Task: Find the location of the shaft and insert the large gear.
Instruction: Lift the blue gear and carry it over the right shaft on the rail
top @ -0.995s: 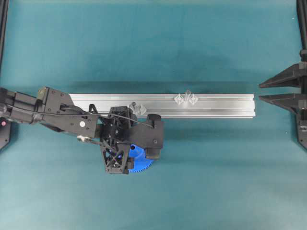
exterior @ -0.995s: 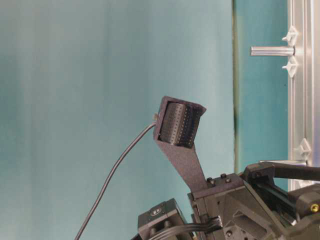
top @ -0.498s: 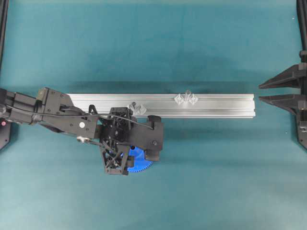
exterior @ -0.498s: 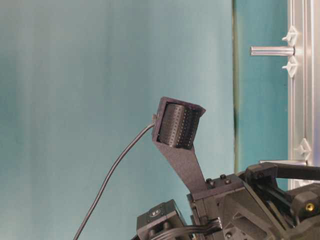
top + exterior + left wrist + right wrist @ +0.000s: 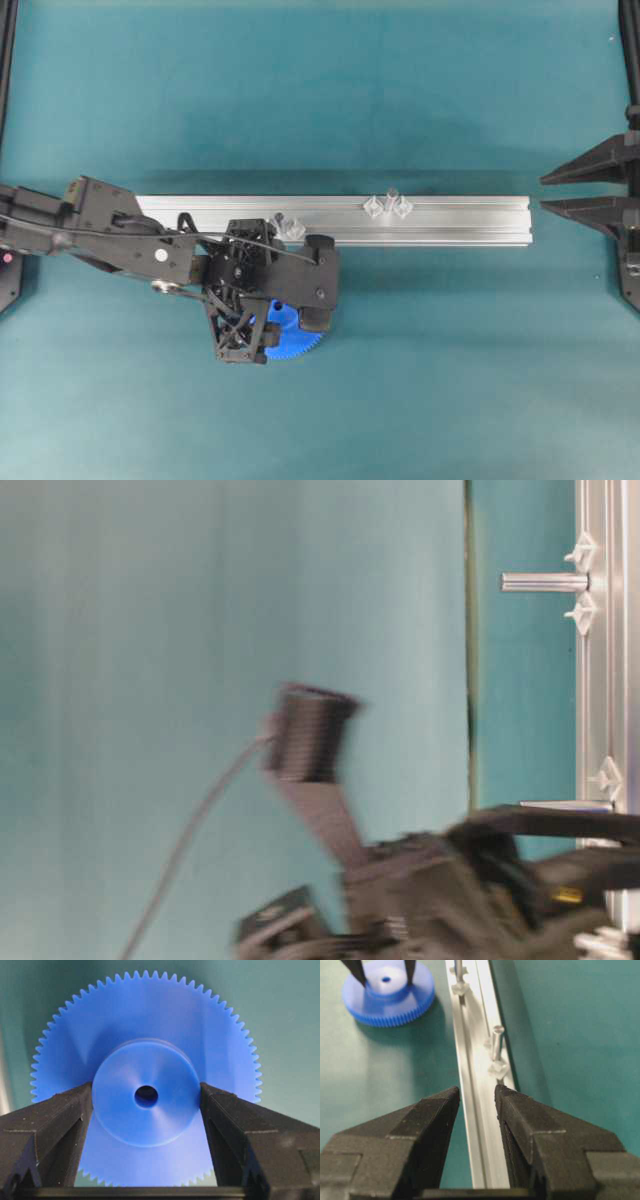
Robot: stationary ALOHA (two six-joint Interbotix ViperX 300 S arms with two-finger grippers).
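The large gear (image 5: 150, 1025), a bright blue toothed disc with a raised hub, is held slightly above the teal mat just in front of the aluminium rail (image 5: 460, 220). My left gripper (image 5: 146, 1094) points down at it, one finger pressed against each side of the hub. From overhead, the arm covers most of the large gear (image 5: 296, 343). Two short grey shafts stand up from the rail between clear mounts, one shaft (image 5: 389, 202) near the middle and another (image 5: 287, 223) beside my left wrist. My right gripper (image 5: 476, 1091) hangs open over the rail's right end (image 5: 476, 1130), holding nothing.
The rail runs left to right across the mat's middle. Black frame posts (image 5: 8, 60) stand at the left and right edges. At the right edge, the right arm (image 5: 590, 190) is level with the rail. In the table-level view the left arm (image 5: 450, 880) is blurred.
The left fingers have closed onto the gear's hub. The left arm has risen slightly and is blurred with motion in the table-level view. The right arm has not moved.
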